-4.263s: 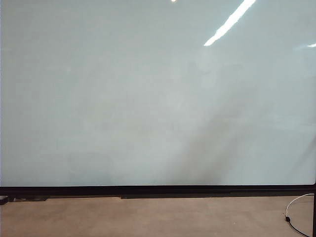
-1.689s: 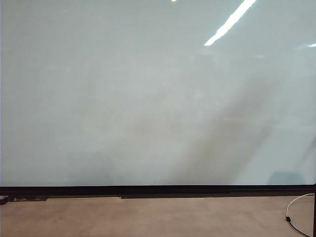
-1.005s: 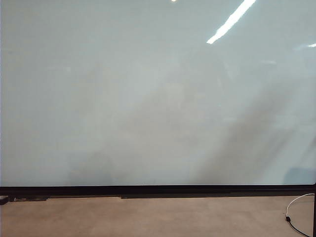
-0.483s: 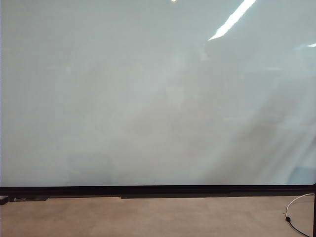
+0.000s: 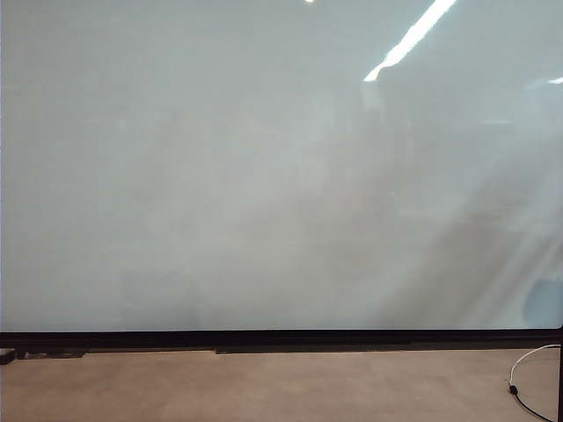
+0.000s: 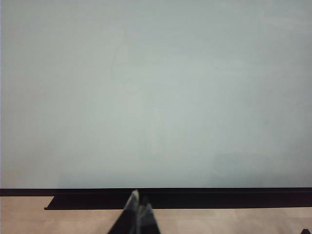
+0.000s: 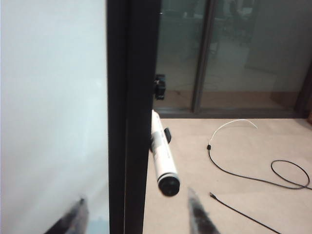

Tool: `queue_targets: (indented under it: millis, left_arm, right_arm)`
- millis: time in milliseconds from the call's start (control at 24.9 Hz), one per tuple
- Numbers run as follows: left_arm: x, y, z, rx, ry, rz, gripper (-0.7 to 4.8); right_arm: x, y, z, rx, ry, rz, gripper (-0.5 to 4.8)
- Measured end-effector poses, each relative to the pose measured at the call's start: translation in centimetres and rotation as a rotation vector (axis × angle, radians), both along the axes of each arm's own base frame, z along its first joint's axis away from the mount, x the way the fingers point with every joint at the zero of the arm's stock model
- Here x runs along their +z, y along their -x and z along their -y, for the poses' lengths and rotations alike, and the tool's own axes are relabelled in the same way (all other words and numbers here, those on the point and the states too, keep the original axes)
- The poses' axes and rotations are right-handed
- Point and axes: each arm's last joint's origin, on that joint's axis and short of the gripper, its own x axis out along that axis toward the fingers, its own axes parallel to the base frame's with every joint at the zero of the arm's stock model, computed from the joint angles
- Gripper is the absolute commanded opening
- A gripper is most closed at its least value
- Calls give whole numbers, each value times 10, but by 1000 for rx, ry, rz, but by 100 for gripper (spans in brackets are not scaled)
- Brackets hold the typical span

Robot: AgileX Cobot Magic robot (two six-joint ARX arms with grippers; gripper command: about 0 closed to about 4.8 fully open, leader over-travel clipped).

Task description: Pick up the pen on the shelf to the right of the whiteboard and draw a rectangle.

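The whiteboard (image 5: pixel 264 176) fills the exterior view, blank, and neither gripper shows there. In the right wrist view the pen (image 7: pixel 162 155), white with black lettering, sticks out beside the board's black side frame (image 7: pixel 134 97), its dark end toward the camera. My right gripper (image 7: pixel 137 214) is part open, a short way back from the pen's dark end. One finger (image 7: pixel 77 217) is in front of the board face and the other (image 7: pixel 199 214) is over the floor. The left gripper (image 6: pixel 139 207) is shut and empty, pointing at the board's black bottom frame (image 6: pixel 195 197). No rectangle shows.
Tan floor (image 5: pixel 264 387) runs below the board. A white cable (image 5: pixel 530 359) lies at the lower right of the exterior view. Black and white cables (image 7: pixel 243 168) trail on the floor beyond the pen. Dark glass doors (image 7: pixel 229 48) stand behind. A black clamp (image 7: pixel 159 87) sits on the frame.
In the exterior view the grey shadows on the board have spread toward the right, and a bluish patch has grown at its lower right corner. No arm has come into that view.
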Motion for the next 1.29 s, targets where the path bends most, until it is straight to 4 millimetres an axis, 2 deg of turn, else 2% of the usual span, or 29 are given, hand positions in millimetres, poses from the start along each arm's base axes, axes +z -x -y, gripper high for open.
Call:
queue_targets:
  millis: [322, 563, 804, 1287]
  left_arm:
    - [0, 0, 0, 0, 0, 0, -4]
    - [0, 0, 0, 0, 0, 0, -5]
    - [0, 0, 0, 0, 0, 0, -4]
    - [0, 0, 0, 0, 0, 0, -4]
  right_arm:
    - [-1, -11, 16, 34, 7, 2, 257]
    - [-11, -26, 25, 89, -4, -29, 257]
    - [-16, -41, 31, 134, -5, -35, 257]
    - [-21, -59, 39, 149, 0, -28, 256]
